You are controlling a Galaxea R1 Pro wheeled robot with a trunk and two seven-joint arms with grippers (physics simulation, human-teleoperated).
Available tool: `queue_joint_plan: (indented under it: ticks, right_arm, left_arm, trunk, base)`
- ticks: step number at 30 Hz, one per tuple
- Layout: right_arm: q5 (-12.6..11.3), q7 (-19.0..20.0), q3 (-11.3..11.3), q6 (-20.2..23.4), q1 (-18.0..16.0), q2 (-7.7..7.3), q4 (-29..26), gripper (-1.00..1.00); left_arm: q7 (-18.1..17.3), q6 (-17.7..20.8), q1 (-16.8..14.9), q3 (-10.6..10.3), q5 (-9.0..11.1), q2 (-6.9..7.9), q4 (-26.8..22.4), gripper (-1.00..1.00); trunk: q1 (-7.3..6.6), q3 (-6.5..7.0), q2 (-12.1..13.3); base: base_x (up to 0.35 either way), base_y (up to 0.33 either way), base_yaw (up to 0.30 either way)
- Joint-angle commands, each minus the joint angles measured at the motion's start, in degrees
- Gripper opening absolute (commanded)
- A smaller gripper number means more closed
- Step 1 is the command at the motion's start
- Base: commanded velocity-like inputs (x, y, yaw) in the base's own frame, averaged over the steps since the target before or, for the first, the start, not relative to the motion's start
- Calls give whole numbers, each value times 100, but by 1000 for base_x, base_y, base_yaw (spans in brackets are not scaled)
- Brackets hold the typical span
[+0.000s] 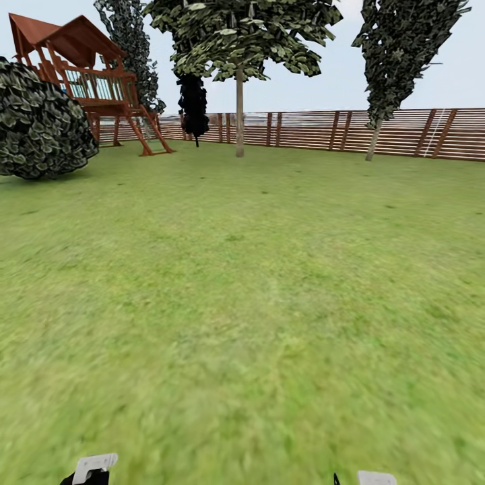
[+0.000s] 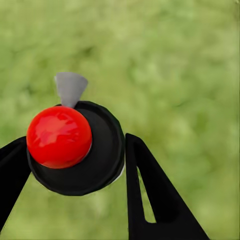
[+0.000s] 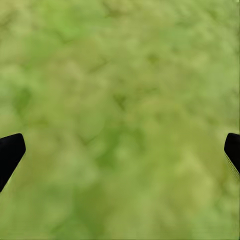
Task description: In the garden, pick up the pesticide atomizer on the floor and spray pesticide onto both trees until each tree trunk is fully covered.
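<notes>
My left gripper (image 2: 75,155) is shut on the pesticide atomizer (image 2: 75,150), seen from above as a round black cap with a red ball and a small grey nozzle. Green grass lies blurred beneath it. My right gripper (image 3: 120,150) is open over bare grass, with only its black fingertips (image 3: 10,152) at the frame's edges. Far across the lawn, by the fence, stand two trees with bare pale trunks. One trunk is straight (image 1: 239,111); the other leans, further right (image 1: 372,143). Both carry dark ragged foliage high up.
A brown slatted fence (image 1: 404,131) closes off the far side of the lawn. A round leafy bush (image 1: 40,124) and a red-brown wooden play tower (image 1: 87,81) stand at the left. A dark narrow tree (image 1: 193,101) stands near the fence. Open grass (image 1: 242,283) stretches ahead.
</notes>
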Motion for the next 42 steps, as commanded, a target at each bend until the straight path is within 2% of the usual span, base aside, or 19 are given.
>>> queue_joint_plan:
  ticks: [1, 42]
  right_arm:
    - [61, -30, -31, -15, -4, 0, 7, 100]
    - [62, -30, -31, -15, -4, 0, 7, 100]
  left_arm:
    - [-28, -17, -4, -38, 61, 2, 6, -100]
    - [-28, -17, -4, -38, 59, 2, 6, -100]
  trunk:
    - [3, -5, -2]
    - [3, -5, -2]
  base:
    - [341, 0, 0]
    - [340, 0, 0]
